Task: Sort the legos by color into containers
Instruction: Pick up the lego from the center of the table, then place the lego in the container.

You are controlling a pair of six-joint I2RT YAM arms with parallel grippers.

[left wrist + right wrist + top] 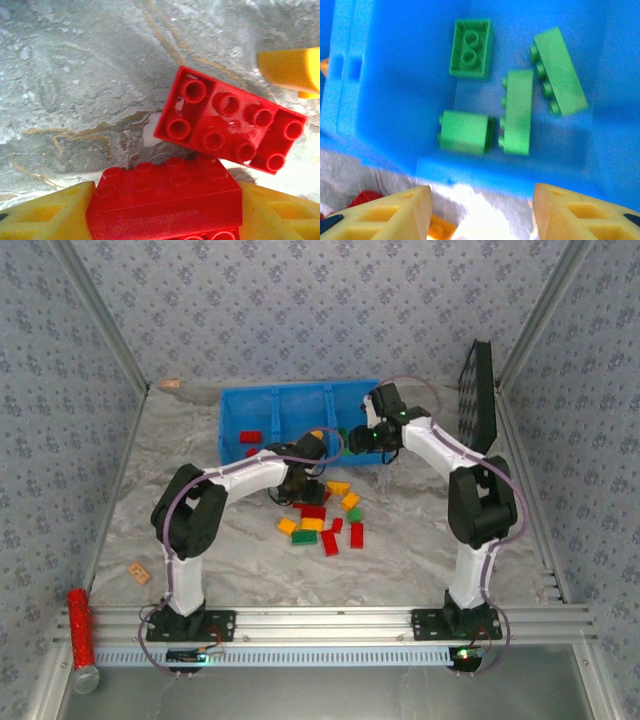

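Left gripper [165, 220] is closing on a red brick [165, 195] by its ends, over the table near the loose red brick [230, 120]. Right gripper [482, 210] stands wide and empty above four green bricks [515, 112] in the blue bin [395, 75]. Bricks judged light, rigid and slick, so flat sidewalls give the best hold.

Green legos [516, 112], blue containers [395, 75]

Red, yellow and green legos [312, 524] lie scattered near the blue containers [290, 405]; four green ones [517, 112] lie inside.
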